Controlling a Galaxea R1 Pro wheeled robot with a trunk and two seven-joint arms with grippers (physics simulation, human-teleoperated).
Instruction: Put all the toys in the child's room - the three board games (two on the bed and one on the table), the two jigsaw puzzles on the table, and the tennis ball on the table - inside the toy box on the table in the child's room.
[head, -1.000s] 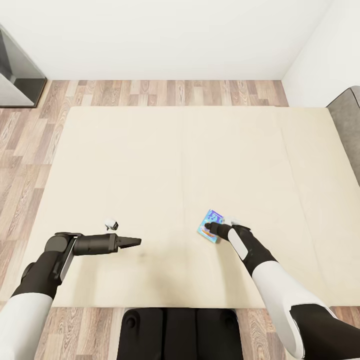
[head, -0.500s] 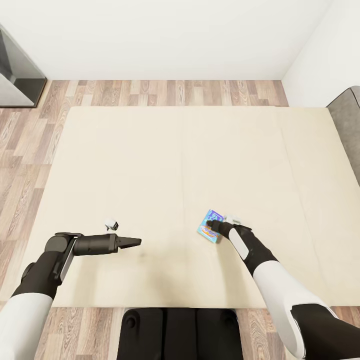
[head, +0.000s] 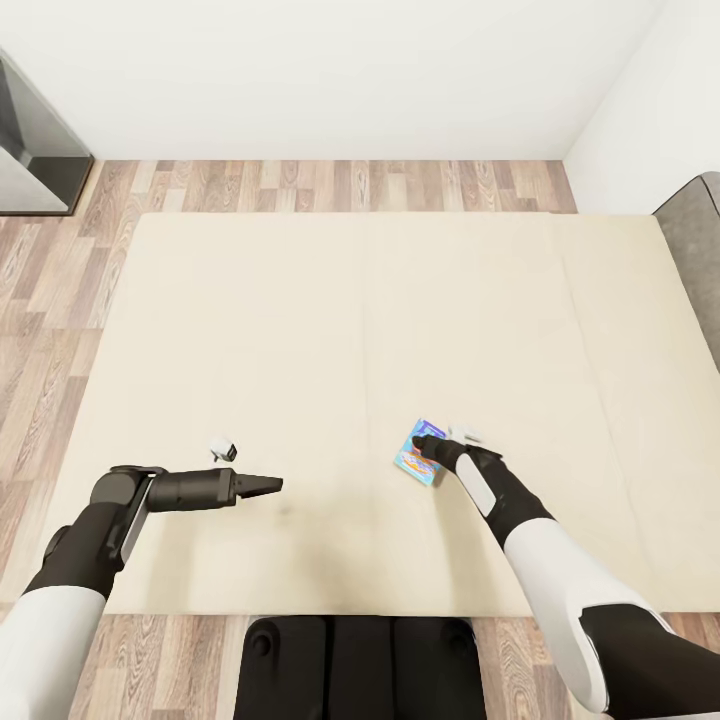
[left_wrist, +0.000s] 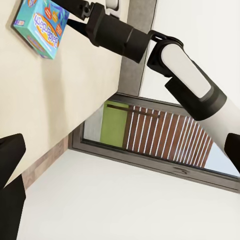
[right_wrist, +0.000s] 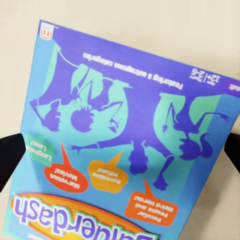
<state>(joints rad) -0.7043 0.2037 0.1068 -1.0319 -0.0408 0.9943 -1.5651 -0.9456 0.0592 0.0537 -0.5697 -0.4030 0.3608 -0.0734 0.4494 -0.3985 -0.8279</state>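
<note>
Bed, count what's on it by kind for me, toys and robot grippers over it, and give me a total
Board games: 1, the small blue board game lying on the bed.
Grippers over the mattress: 2, the left gripper and the right gripper, the right one at the game.
Total: 3.
</note>
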